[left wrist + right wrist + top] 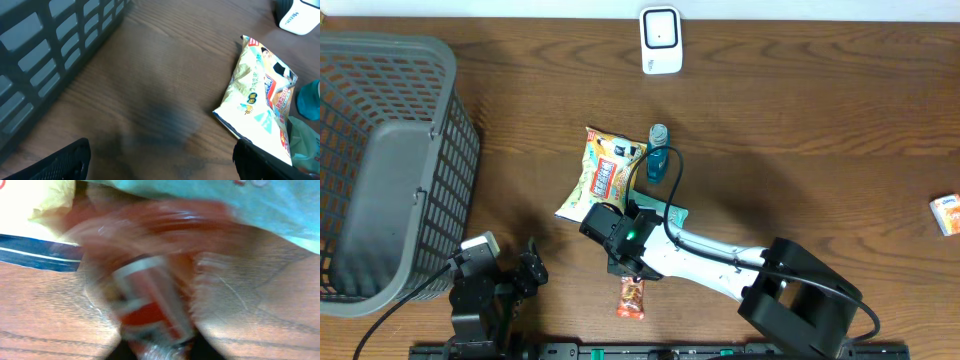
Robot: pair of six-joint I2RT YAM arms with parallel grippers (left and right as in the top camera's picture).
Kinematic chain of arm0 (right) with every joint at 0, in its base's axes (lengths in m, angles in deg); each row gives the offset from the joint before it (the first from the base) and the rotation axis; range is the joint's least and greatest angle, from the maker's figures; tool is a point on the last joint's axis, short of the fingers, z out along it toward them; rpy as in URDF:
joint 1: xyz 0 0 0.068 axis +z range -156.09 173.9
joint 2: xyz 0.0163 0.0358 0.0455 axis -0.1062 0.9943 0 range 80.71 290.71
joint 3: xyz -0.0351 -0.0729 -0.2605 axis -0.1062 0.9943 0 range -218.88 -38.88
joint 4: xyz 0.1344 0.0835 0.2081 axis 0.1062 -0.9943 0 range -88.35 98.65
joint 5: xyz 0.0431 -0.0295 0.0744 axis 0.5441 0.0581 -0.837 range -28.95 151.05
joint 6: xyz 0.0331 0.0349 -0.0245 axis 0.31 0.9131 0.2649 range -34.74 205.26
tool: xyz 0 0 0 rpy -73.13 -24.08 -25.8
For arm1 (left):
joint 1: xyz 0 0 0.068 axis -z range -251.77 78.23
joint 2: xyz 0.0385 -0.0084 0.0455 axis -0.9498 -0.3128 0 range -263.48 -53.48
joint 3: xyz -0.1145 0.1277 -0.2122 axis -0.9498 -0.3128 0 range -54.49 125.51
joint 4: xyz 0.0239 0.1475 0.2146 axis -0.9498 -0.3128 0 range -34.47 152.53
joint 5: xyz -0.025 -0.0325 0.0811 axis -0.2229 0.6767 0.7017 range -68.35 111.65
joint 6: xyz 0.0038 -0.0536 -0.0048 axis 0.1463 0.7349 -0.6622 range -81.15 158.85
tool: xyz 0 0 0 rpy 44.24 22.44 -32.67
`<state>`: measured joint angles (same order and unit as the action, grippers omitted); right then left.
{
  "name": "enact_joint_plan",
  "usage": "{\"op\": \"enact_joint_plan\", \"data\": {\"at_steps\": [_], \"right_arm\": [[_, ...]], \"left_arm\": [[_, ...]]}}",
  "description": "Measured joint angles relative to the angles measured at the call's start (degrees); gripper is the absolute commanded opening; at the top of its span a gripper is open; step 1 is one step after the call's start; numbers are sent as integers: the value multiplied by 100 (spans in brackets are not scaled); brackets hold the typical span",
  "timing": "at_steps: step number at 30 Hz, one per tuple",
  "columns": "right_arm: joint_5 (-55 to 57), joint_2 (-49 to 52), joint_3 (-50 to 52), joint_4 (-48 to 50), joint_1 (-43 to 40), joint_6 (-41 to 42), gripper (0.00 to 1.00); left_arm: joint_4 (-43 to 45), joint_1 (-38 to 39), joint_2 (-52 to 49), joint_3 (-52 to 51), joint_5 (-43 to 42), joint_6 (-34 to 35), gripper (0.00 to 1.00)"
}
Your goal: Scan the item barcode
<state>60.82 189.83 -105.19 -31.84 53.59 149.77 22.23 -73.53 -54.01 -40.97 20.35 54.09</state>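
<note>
Near edge of the bench (800,120), about centre: small red packet (632,297), flat on the wood, long axis running near to far. Just far of it, right end effector (628,270), tip down over the packet's far end. Through the right wrist camera, packet smeared by blur and filling the middle of the view; red and white print, glossy wrap. Whether pinching it or only straddling it, cannot tell.

Judged very light, soft, crinkly film round something small; likely slick, prone to slide or twist out of a shallow pinch. Best taken across the narrow width near mid-length, or by a crimped end seal, leaving the printed faces clear for the scanner (660,40) at the far edge. Barcode position not legible.

Far of the packet: large snack bag (605,178), blue bottle (658,152) and teal pouch (675,212), close together.

Near left: left end effector (165,162), spread wide, nothing between, beside the grey basket (420,150).
</note>
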Motion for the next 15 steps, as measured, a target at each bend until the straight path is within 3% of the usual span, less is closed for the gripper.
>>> {"op": "enact_joint_plan", "data": {"at_steps": [9, 15], "right_arm": [[-507, 20, -46, 48, -175, -391, 1], [-2070, -107, -44, 94, -868, -1882, 1]], "left_arm": [[0, 0, 0, 0, -2, -2, 91], [0, 0, 0, 0, 0, -2, 91]]}}
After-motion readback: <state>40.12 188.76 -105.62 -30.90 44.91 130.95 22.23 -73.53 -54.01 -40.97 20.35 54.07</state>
